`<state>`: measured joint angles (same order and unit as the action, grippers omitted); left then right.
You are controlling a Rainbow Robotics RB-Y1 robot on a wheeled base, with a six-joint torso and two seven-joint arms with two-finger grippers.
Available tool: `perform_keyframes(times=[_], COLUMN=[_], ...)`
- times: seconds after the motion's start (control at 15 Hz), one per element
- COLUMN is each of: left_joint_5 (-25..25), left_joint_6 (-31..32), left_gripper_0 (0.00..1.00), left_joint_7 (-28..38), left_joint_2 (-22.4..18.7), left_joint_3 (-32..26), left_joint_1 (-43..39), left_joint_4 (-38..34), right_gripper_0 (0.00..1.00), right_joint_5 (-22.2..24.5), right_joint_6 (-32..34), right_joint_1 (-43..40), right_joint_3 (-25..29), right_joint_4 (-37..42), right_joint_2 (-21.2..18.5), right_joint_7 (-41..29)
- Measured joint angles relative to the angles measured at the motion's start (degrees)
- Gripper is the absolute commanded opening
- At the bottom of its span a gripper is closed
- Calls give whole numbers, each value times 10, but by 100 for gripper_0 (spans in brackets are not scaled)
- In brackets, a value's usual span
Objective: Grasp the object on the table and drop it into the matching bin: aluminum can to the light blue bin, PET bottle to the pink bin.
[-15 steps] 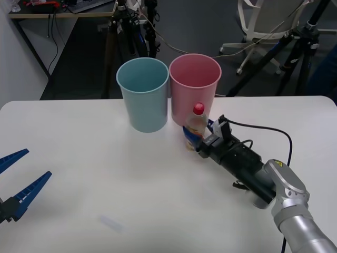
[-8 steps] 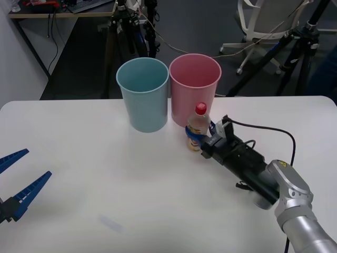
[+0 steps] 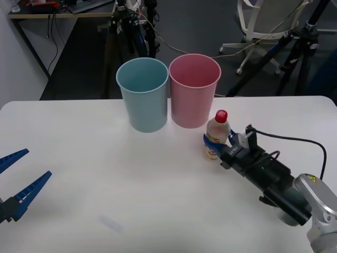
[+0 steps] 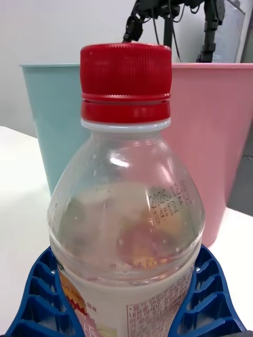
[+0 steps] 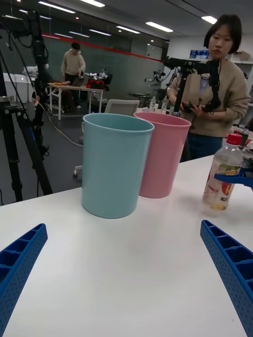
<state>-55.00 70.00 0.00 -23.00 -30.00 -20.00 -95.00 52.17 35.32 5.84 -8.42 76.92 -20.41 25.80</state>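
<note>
We find the right gripper (image 3: 217, 146) clamped on the PET bottle (image 3: 216, 135), upright just above the table (image 3: 105, 174), right of the pink bin (image 3: 194, 89). The left gripper (image 3: 20, 174) waits spread wide at the left edge.

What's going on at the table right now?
The right gripper is shut on the bottle, which it holds upright just above the table, beside the pink bin on its right. The blue bin stands just left of the pink one. Nothing has been dropped in yet as far as can be seen. The left gripper waits open at the table's near left edge.
</note>
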Motion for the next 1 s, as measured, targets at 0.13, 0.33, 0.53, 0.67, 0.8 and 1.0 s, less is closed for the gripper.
perform_keyframes(times=[0.13, 0.33, 0.53, 0.67, 0.8, 1.0], left_joint_5=[0, 0, 0, 0, 0, 0], left_joint_6=[0, 0, 0, 0, 0, 0], left_gripper_0=[100, 100, 100, 100, 100, 100], left_joint_7=[0, 0, 0, 0, 0, 0], left_joint_2=[0, 0, 0, 0, 0, 0], left_joint_3=[0, 0, 0, 0, 0, 0], left_joint_1=[0, 0, 0, 0, 0, 0], left_joint_4=[0, 0, 0, 0, 0, 0], right_gripper_0=[0, 0, 0, 0, 0, 0], right_joint_5=[-44, -87, -110, -125, -146, -171], right_joint_6=[-46, -88, -135, -166, -179, -197], right_joint_1=[-55, -133, -201, -232, -251, -265], right_joint_3=[-26, -28, -12, -7, 0, 9], right_joint_4=[82, 180, 266, 312, 348, 401], right_joint_2=[-49, -99, -130, -151, -173, -209], right_joint_7=[-8, -16, -21, -23, -27, -32])
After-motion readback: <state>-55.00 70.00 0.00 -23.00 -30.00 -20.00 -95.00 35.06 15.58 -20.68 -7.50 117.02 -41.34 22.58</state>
